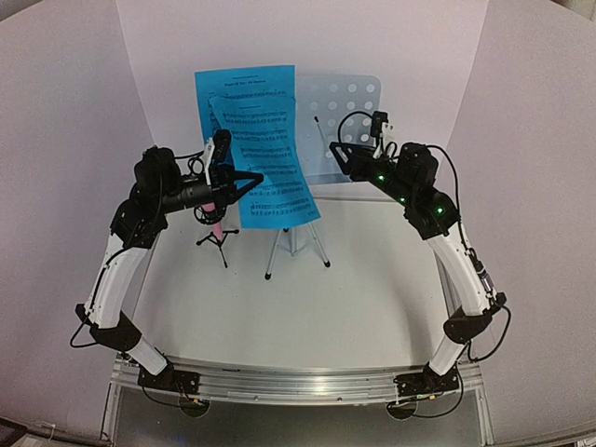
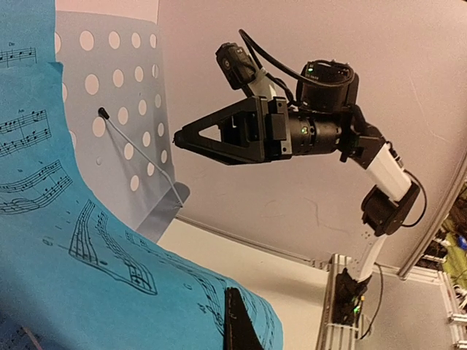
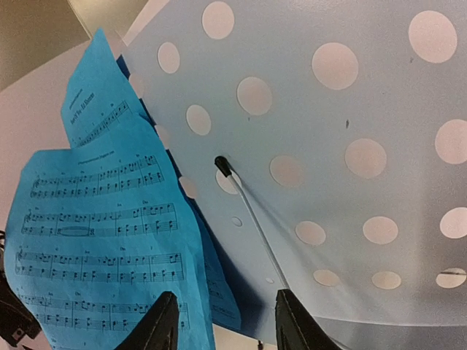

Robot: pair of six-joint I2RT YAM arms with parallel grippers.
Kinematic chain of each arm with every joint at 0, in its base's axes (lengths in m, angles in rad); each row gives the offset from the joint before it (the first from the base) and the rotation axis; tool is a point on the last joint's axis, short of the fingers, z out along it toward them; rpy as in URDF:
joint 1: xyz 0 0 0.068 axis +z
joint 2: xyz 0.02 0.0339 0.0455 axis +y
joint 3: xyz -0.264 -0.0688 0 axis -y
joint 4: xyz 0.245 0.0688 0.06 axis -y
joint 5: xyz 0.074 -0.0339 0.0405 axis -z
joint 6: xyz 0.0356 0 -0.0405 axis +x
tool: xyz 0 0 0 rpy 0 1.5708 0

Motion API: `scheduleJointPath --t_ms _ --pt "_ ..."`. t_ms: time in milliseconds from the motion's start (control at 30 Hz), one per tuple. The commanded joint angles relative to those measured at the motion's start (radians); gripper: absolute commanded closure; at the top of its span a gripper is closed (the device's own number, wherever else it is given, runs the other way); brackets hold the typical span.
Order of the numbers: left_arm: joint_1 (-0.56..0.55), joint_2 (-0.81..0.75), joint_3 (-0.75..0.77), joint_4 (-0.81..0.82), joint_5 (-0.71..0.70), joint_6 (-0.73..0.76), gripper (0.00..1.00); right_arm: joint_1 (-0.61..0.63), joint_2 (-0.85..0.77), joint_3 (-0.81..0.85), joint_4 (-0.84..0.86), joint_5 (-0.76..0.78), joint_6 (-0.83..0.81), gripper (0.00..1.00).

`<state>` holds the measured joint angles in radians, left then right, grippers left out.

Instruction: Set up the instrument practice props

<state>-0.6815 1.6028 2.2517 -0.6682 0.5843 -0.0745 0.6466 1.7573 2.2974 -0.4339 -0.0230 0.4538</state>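
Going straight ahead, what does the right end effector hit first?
Probably the desk, by its wire clip; the blue sheets have an edge close on the left. Depth is unclear.

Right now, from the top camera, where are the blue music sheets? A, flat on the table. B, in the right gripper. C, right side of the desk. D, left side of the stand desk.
D: the blue sheets lean on the left side of the perforated desk; its right side is bare.
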Motion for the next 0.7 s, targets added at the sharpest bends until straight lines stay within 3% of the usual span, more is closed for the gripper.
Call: scheduleJointPath --t_ms 0,500,667 --pt "0.003 -0.008 0.030 -0.046 -0.073 0.172 1.00 0.010 0.016 0.057 -0.040 0.051 -0.146 0.55" --pt "0.005 -0.002 0.022 -0.065 -0.107 0.329 1.00 0.017 0.124 0.151 -0.039 0.036 -0.188 0.54" --pt "0.005 0.004 0.016 -0.062 -0.118 0.399 1.00 0.018 0.138 0.162 -0.038 0.049 -0.201 0.60"
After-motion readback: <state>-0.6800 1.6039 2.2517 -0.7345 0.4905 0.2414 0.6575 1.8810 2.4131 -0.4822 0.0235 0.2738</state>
